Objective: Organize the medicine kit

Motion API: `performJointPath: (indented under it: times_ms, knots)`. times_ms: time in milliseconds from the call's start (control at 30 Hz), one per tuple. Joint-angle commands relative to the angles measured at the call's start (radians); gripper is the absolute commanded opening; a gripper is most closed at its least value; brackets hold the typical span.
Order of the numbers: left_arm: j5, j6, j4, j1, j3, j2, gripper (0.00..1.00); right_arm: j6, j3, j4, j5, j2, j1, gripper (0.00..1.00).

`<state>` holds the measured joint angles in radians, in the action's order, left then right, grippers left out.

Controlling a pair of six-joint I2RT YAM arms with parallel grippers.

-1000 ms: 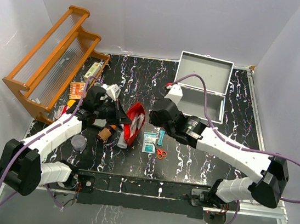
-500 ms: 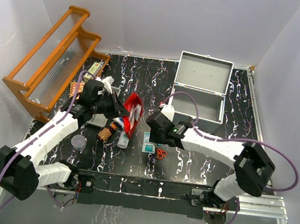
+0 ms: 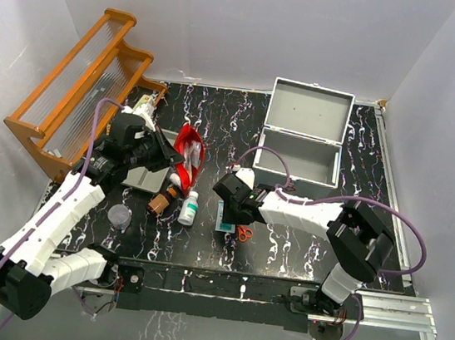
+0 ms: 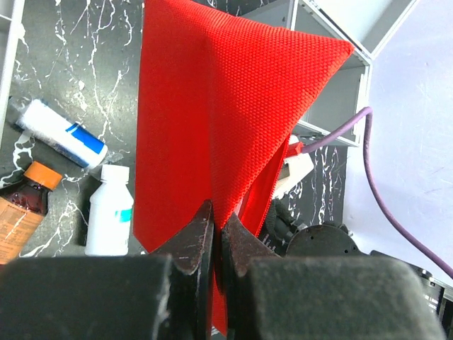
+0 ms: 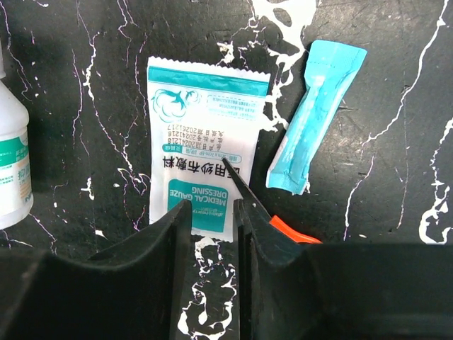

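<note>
My left gripper [image 3: 175, 156] is shut on a red mesh pouch [image 3: 187, 150] and holds it up off the table; in the left wrist view the pouch [image 4: 226, 106] hangs from the closed jaws [image 4: 216, 227]. My right gripper [image 3: 236, 208] hovers low over a white and teal gauze dressing packet [image 5: 205, 142], jaws a little apart and empty [image 5: 212, 209]. Orange-handled scissors [image 5: 248, 185] lie beside its right finger. A blue sachet [image 5: 315, 117] lies next to the packet. The open grey metal case [image 3: 303, 134] stands at the back right.
A white bottle [image 3: 189, 208], a brown bottle [image 3: 160, 201] and a white tube [image 4: 60, 134] lie under the pouch. A clear cup [image 3: 119, 216] sits front left. A wooden rack [image 3: 78, 92] stands along the left wall, with small items beside it.
My left gripper has carried the red pouch left and toward the back, lifting it higher. My right gripper has drawn in and lowered over the gauze packet and scissors.
</note>
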<state>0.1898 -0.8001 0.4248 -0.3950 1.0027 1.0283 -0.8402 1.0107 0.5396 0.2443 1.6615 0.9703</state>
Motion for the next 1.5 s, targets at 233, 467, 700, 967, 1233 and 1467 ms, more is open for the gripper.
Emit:
performJointPath:
  times_ms: [233, 467, 700, 967, 1233, 1467]
  knots:
    - [-0.007, -0.012, 0.011, 0.003, 0.019, -0.001, 0.00, -0.049, -0.048, -0.027, 0.033, 0.031, -0.018, 0.29]
    - [-0.003, -0.005, 0.018, 0.003, 0.018, -0.001, 0.00, -0.055, 0.008, 0.079, 0.120, 0.030, -0.018, 0.40]
    - [-0.104, -0.010, 0.070, 0.005, 0.042, -0.025, 0.00, 0.018, 0.133, 0.115, 0.123, 0.029, 0.004, 0.41]
    - [-0.302, -0.063, 0.185, 0.004, 0.053, -0.092, 0.00, 0.122, 0.212, 0.148, 0.117, 0.128, 0.063, 0.41]
    - [-0.432, -0.122, 0.230, 0.004, 0.037, -0.167, 0.00, 0.157, 0.180, 0.145, 0.095, 0.181, 0.078, 0.39]
    - [-0.443, -0.124, 0.222, 0.004, 0.031, -0.185, 0.00, 0.149, 0.173, 0.175, 0.152, 0.254, 0.079, 0.21]
